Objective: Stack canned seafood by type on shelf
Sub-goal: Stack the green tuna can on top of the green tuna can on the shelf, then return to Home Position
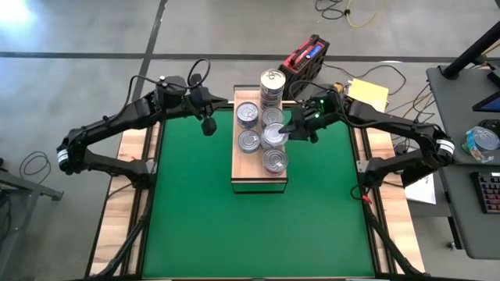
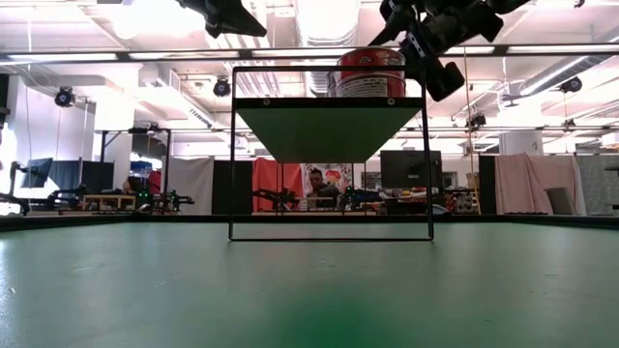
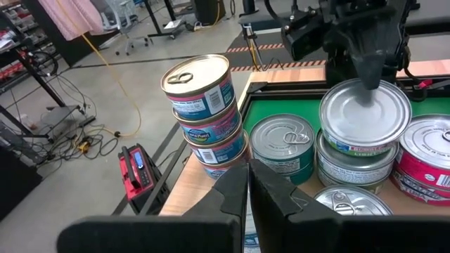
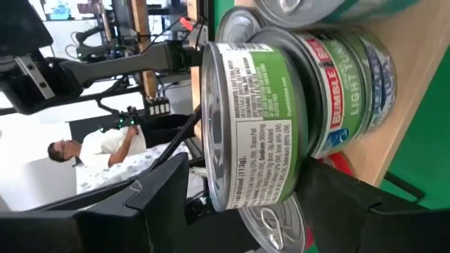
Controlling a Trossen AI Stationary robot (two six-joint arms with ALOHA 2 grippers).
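R tool [image 1: 291, 129] sits over the shelf [image 1: 241, 173], fingers spread either side of a green-label tin [image 4: 256, 126] resting atop a same-type stack, apparently just releasing. L tool [image 1: 208, 125], fully closed and empty, waits beside the shelf, clear of the tall blue-label stack [image 3: 205, 116].

green-label can [image 4: 256, 126] w/ nutrition panel reading "(113g)" & "Sodium 350mg", can under it [image 4: 344, 91] w/ "BUMBLE" & "LIGHT TUN", other cans' labels too small to read
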